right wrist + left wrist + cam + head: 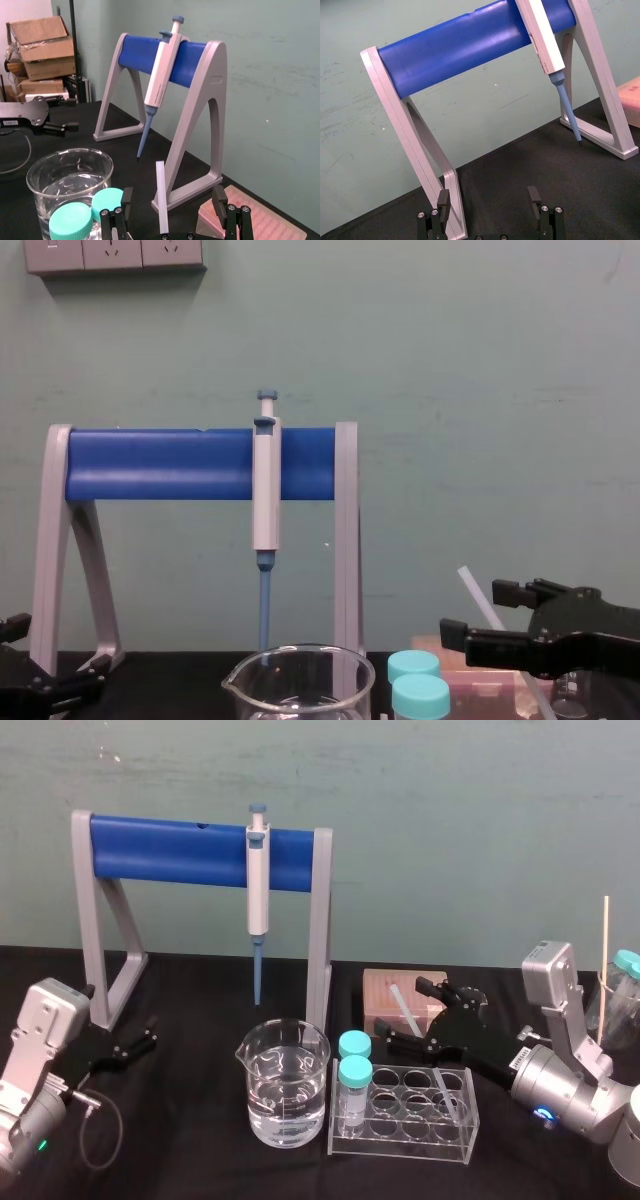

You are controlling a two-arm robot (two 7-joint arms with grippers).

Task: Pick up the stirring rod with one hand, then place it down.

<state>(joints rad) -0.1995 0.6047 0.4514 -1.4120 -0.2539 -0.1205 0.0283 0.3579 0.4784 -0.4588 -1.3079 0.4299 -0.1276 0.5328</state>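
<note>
Black tabletop [200, 1020], teal wall [450, 820]; right gripper [172, 194] astride stirring rod [161, 200]; left gripper [489, 195] idle.

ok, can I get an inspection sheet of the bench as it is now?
Surface: black table, no spills seen.
Job's things: stirring rod leaning between the fingers of the right gripper, gap on both sides; lower end seemingly in the tube rack.
Clutter: beaker of water, two teal-capped tubes in the rack, pink tip box, pipette hanging on stand, thin stick in a glass far right.
Grippers: right gripper open, straddling the rod; left gripper open, parked by the stand's left foot.
Cables: grey cable looped by the left arm.
Surroundings: teal wall, sockets, cardboard boxes.
</note>
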